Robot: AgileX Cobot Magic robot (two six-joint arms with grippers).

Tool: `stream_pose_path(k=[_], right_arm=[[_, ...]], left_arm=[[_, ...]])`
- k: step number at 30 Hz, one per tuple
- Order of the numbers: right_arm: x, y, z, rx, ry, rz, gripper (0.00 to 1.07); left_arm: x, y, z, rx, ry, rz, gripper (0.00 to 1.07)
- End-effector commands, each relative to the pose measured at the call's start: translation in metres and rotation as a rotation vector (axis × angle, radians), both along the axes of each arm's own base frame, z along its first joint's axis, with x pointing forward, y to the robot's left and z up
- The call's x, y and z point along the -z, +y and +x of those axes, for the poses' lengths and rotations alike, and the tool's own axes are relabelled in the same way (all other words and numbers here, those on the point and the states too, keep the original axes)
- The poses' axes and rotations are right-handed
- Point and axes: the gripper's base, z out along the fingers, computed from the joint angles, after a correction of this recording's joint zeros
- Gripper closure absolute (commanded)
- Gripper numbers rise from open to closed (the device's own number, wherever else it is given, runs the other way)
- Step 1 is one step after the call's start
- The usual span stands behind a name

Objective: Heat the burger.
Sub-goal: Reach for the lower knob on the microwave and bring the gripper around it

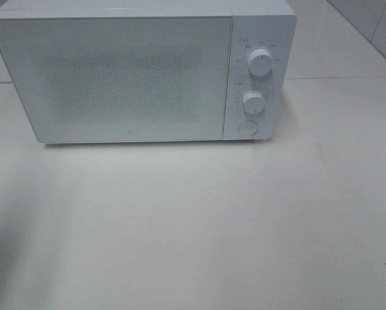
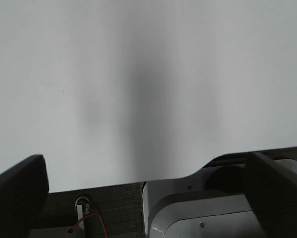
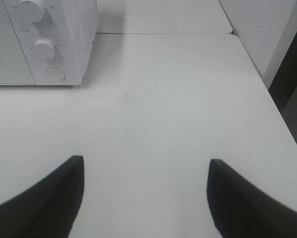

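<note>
1. The left gripper (image 2: pixel 144 161) shows only in its own wrist view. Its two dark fingers (image 2: pixel 17 196) are spread wide with nothing between them but bare white table (image 2: pixel 138 74). Past the table's edge lie a grey-white housing (image 2: pixel 213 213) and an orange wire (image 2: pixel 91 220).
2. The right gripper (image 3: pixel 144 162) also shows only in its own wrist view, part open and empty above the table.
3. That view also takes in the control end of the white microwave (image 3: pixel 64 39), well apart from the gripper.
4. Only the high view shows the whole microwave: its frosted door (image 1: pixel 115 77) is closed, and beside it are an upper knob (image 1: pixel 261 62), a lower knob (image 1: pixel 252 100) and a round button (image 1: pixel 246 127).
5. The burger shows in no view; whether it sits behind the closed door cannot be told.
</note>
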Motion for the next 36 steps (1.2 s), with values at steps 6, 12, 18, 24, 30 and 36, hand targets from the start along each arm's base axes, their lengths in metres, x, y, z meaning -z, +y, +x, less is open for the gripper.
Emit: stream_pose_path(k=[6, 12, 18, 24, 30, 36], right_arm=[[0.000, 0.000, -0.004, 0.009, -0.031, 0.010, 0.41], [0.000, 0.000, -0.004, 0.009, -0.031, 0.010, 0.41], [0.000, 0.000, -0.004, 0.009, -0.031, 0.010, 0.41], [0.000, 0.000, -0.004, 0.009, -0.031, 0.010, 0.41], [0.000, 0.000, -0.004, 0.009, -0.031, 0.010, 0.41], [0.000, 0.000, -0.004, 0.009, -0.031, 0.010, 0.41]], left_arm=[[0.020, 0.005, -0.046, -0.023, -0.070, -0.009, 0.06], [0.018, 0.008, -0.068, -0.052, -0.126, -0.023, 0.06], [0.002, 0.009, -0.094, -0.052, -0.320, -0.056, 0.06], [-0.008, 0.012, -0.125, -0.049, -0.525, -0.079, 0.06], [-0.012, 0.015, -0.149, -0.126, -0.691, -0.070, 0.06], [-0.012, 0.014, -0.166, -0.218, -0.806, -0.037, 0.06]])
